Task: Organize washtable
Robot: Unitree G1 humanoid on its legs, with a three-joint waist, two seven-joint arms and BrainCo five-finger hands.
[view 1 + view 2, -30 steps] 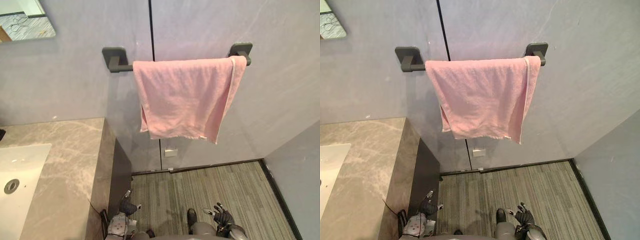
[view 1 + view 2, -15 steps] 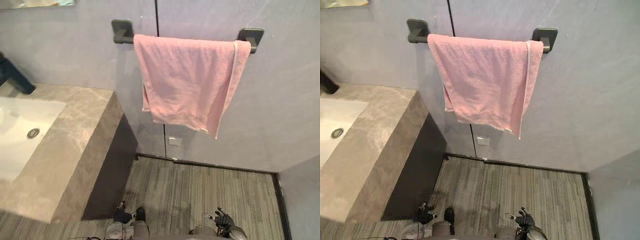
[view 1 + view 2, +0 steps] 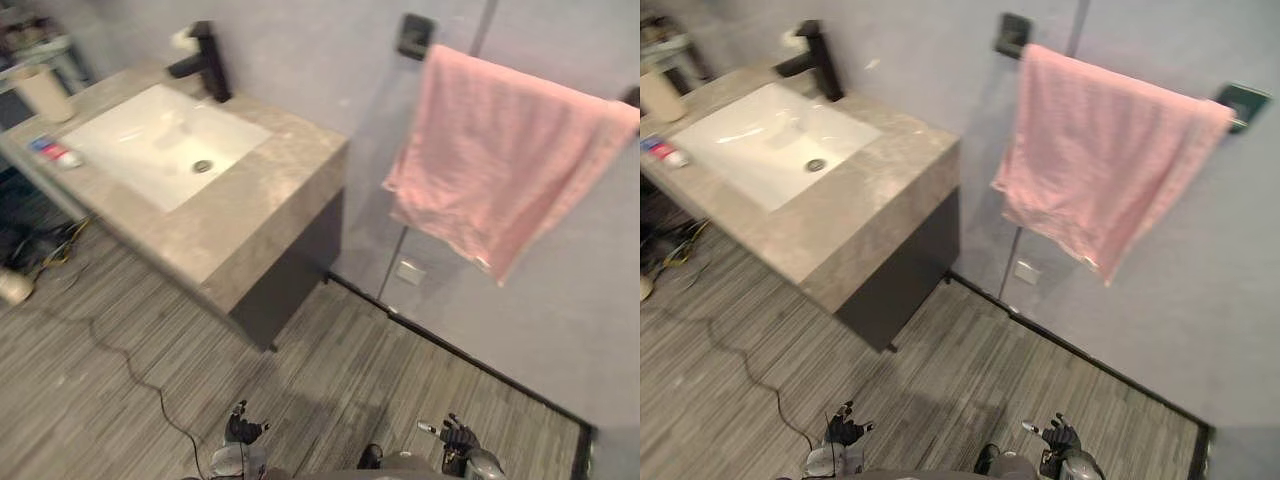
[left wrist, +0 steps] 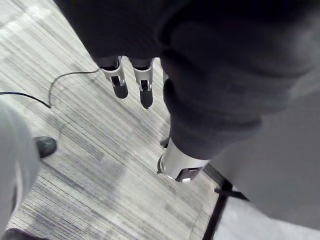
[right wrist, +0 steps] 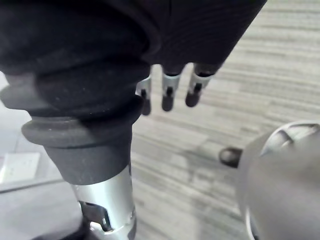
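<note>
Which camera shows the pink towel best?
The right eye view: the towel hangs whole, with both brackets in sight. In the left eye view its far end meets the picture's edge. Both wrist views face the floor.

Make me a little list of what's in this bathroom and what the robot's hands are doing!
towel: pink towel, draped over dark rail on the wall
washtable: grey stone top with white sink and black tap
by the sink: pale cup
left hand: open, hanging low, holding nothing
right hand: open, hanging low, holding nothing
</note>
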